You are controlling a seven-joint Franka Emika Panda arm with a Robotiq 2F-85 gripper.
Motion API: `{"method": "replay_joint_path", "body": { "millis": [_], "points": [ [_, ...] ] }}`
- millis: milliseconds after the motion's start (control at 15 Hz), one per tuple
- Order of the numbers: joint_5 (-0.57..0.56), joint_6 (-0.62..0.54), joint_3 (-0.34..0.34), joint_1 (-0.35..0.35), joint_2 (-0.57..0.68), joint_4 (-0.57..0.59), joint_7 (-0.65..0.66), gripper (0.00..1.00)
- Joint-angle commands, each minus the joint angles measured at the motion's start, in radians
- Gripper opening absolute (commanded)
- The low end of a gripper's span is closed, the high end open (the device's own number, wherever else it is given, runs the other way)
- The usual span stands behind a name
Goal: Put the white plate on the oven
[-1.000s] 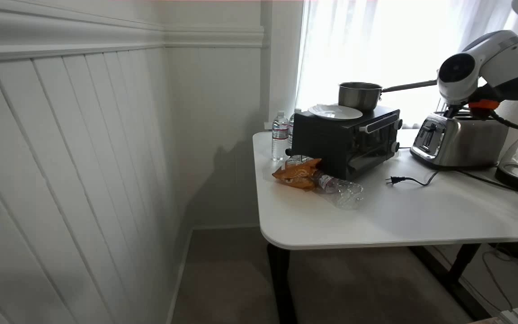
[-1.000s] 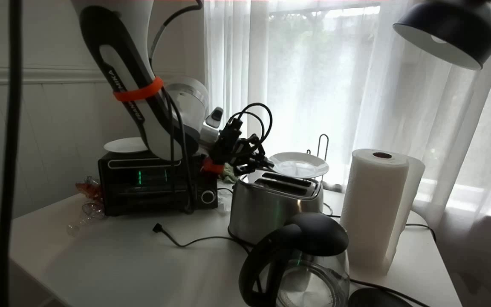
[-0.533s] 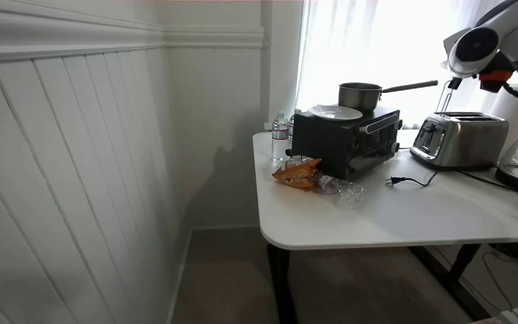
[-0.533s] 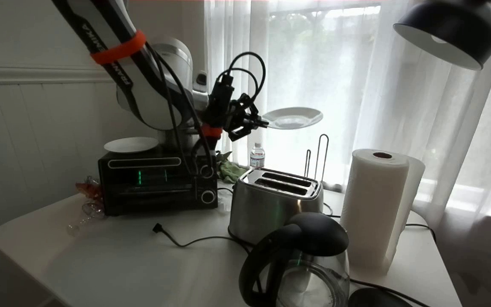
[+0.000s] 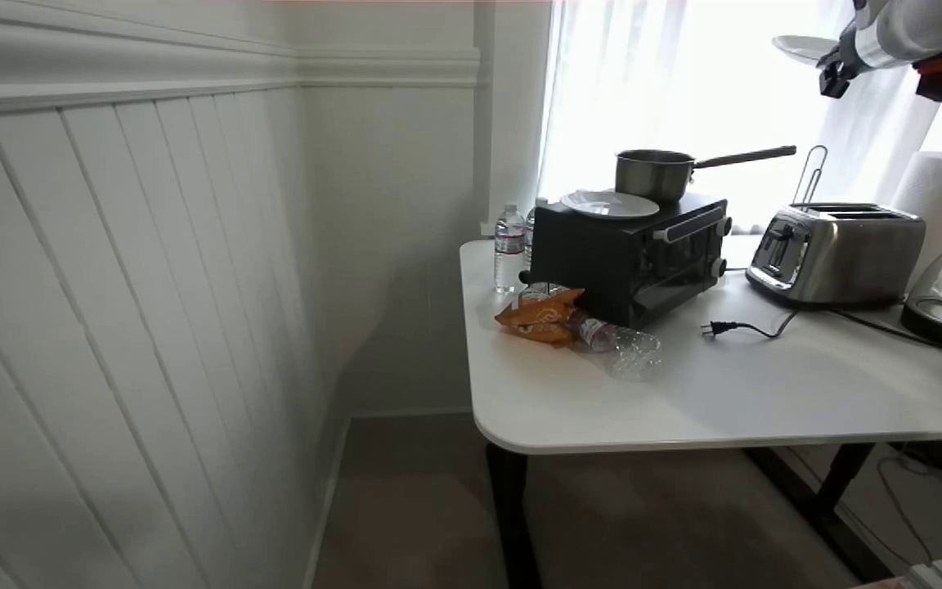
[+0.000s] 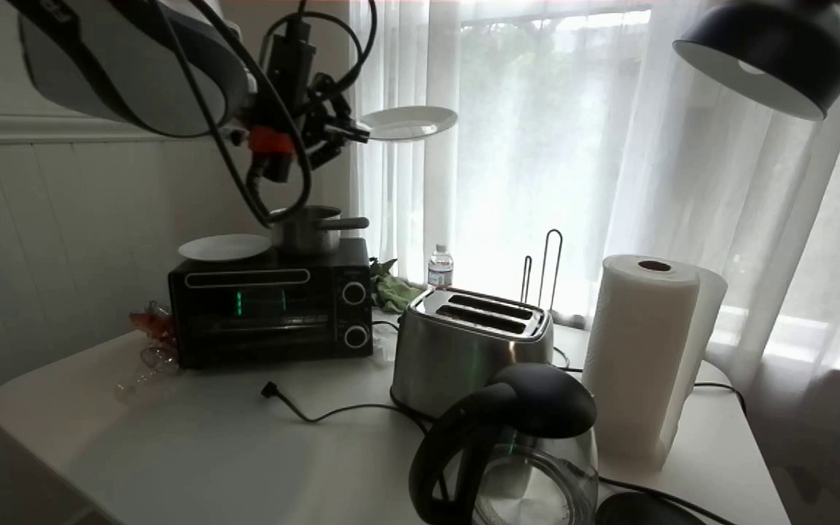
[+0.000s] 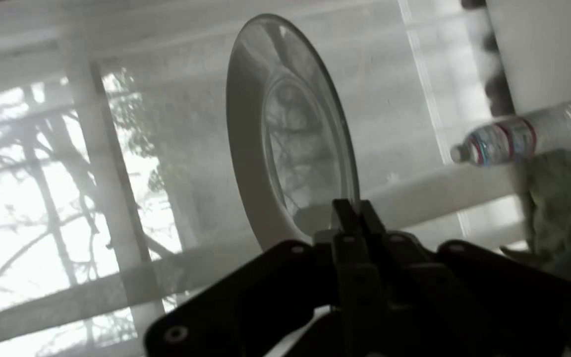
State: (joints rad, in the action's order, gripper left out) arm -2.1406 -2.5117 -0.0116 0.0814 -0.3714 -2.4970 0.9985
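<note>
My gripper (image 6: 362, 133) is shut on the rim of a white plate (image 6: 413, 122) and holds it high in the air in front of the curtain. In the wrist view the fingertips (image 7: 358, 210) pinch the near edge of the plate (image 7: 300, 134). The held plate (image 5: 802, 47) also shows at the top of an exterior view. The black oven (image 6: 259, 343) stands on the table, below and to the left of the gripper there; it also shows in an exterior view (image 5: 577, 262). A different white plate (image 6: 223, 248) and a metal pot (image 6: 303, 235) sit on the oven's top.
The pot's handle (image 5: 745, 157) sticks out past the oven. A silver toaster (image 6: 456, 364), glass kettle (image 6: 533, 405), paper towel roll (image 6: 639, 357) and water bottle (image 6: 440, 267) stand nearby. An orange bag (image 5: 540, 317) and crushed bottle (image 5: 630, 352) lie beside the oven. A lamp (image 6: 770, 58) hangs at upper right.
The gripper has lifted the held plate from behind the toaster up into the air. It has also moved toward the oven's side. The plate and pot on the oven have not moved.
</note>
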Motion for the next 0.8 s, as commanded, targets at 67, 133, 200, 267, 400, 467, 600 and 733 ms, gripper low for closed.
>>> {"method": "replay_joint_path", "body": {
  "millis": [67, 133, 200, 267, 400, 467, 600, 733],
  "points": [
    [0.030, -0.216, 0.012, 0.128, -0.213, -0.126, -0.088, 0.02],
    [0.028, -0.264, 0.016, 0.159, -0.230, -0.132, -0.100, 0.02],
    [0.019, -0.322, -0.018, 0.148, -0.241, -0.136, -0.094, 0.02],
    [0.028, -0.371, -0.025, 0.171, -0.248, -0.142, -0.110, 0.02],
    [0.039, -0.472, -0.047, 0.195, -0.239, -0.141, -0.135, 0.02],
    [0.010, -0.412, -0.030, 0.180, -0.211, -0.123, -0.092, 0.02],
    [0.011, -0.422, -0.036, 0.186, -0.208, -0.125, -0.092, 0.04],
    [0.010, -0.420, -0.029, 0.183, -0.202, -0.125, -0.092, 0.04]
  ]
}}
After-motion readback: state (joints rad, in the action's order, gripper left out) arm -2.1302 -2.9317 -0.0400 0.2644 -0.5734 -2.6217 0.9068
